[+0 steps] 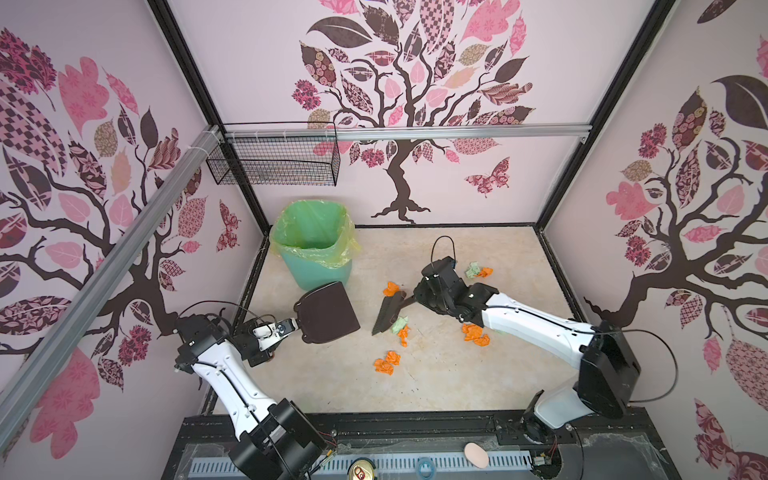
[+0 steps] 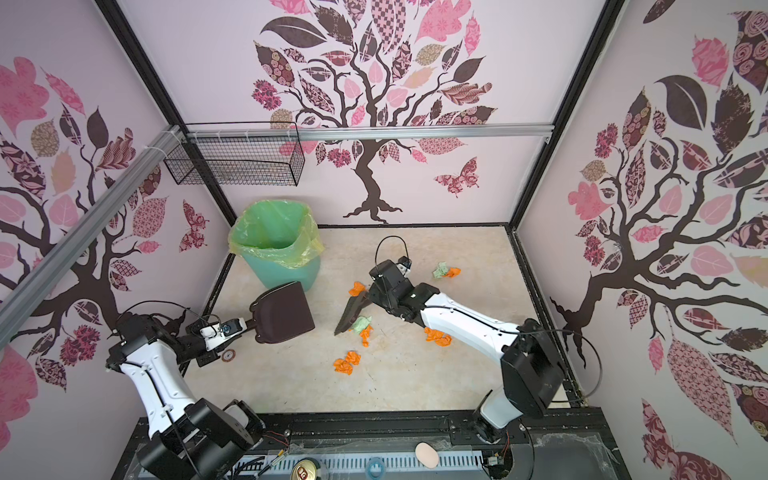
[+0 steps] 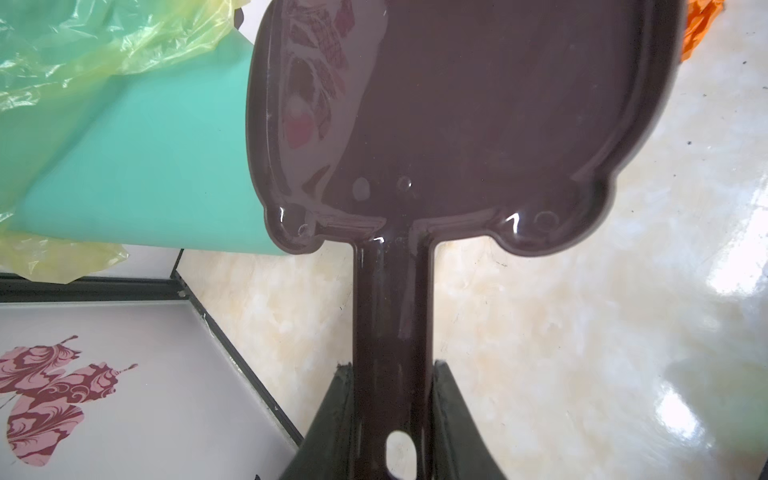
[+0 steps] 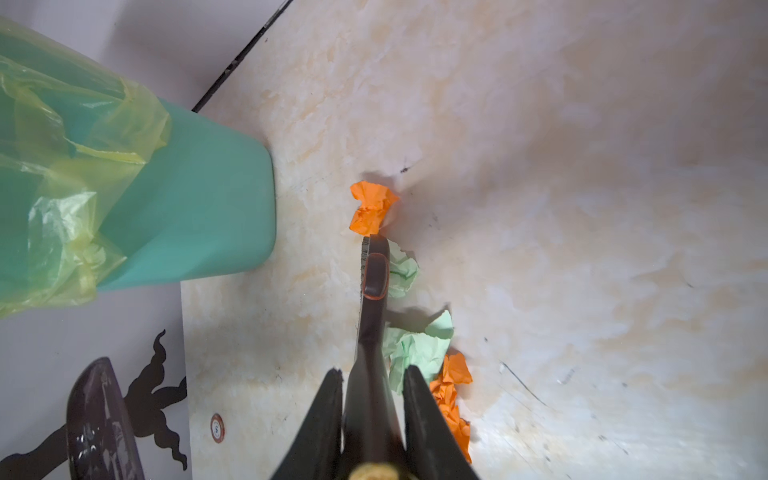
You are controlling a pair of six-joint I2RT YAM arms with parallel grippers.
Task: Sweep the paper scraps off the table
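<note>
Since paper scraps look light, soft and crumpled, judged best pushed with brush, not pinched. Scraps scattered mid-table toward right edge, some just beside brush head. Right gripper clamped on brush handle. Left gripper clamped on dustpan handle, near middle of left edge.

Bright even light; glare on table; edges warped.

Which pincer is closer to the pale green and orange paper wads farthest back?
Right. The right pincer, gripping the dark brush, sits left of the pale green and orange paper wads in a top view; the left pincer, holding the dark brown dustpan, is farther left.
</note>
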